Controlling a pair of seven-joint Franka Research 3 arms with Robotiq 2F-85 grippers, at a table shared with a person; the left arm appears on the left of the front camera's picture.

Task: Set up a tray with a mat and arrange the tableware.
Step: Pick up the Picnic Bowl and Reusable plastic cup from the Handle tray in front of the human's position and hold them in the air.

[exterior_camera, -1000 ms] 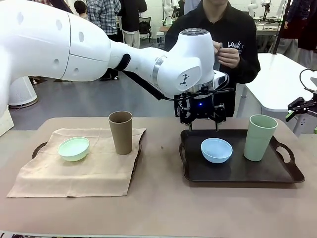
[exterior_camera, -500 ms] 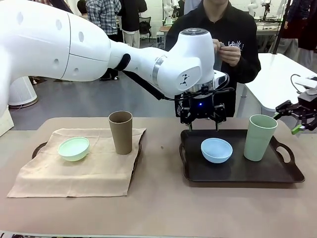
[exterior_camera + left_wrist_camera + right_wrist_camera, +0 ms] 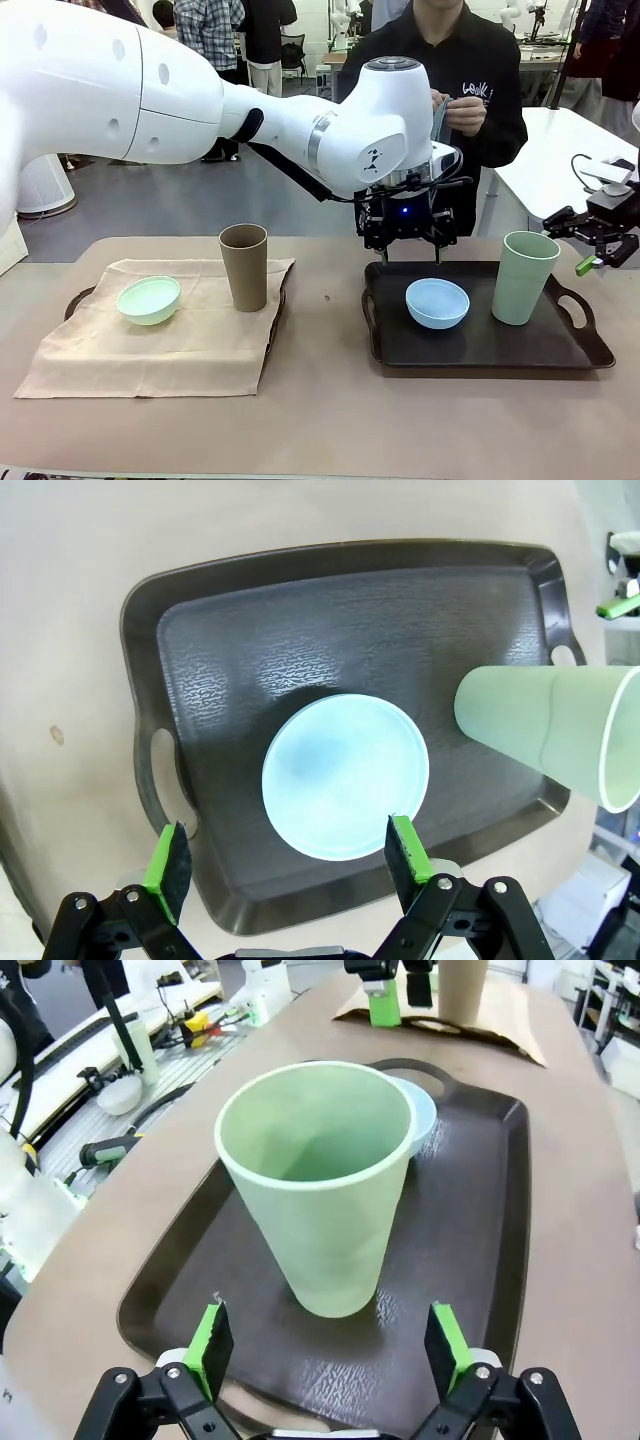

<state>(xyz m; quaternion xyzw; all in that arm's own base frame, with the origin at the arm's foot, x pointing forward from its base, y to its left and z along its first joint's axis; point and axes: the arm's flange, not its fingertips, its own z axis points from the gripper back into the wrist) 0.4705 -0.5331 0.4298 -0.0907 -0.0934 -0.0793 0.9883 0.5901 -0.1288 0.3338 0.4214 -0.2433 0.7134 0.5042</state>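
A light blue bowl [image 3: 437, 302] and a pale green cup [image 3: 524, 277] stand on the dark right tray [image 3: 480, 350]. My left gripper [image 3: 411, 258] hangs open just above the tray's far edge, behind the bowl. In the left wrist view the blue bowl [image 3: 345, 775] lies beyond the open left gripper [image 3: 288, 855]. My right gripper [image 3: 572, 240] hovers open right of the cup. The right wrist view has the green cup [image 3: 320, 1190] straight ahead of the open right gripper [image 3: 330, 1345], not touched. A mint green bowl [image 3: 149, 299] and a tan-brown cup [image 3: 244, 266] rest on the beige mat [image 3: 160, 345].
The beige mat covers a second dark tray [image 3: 76, 300] on the left. A person [image 3: 470, 70] stands at the far side, hands held at chest height. A white table [image 3: 570, 160] stands at the right rear. Bare tabletop [image 3: 320, 420] runs along the front.
My right gripper has come in from the right edge toward the pale green cup. The left arm and all tableware have stayed put.
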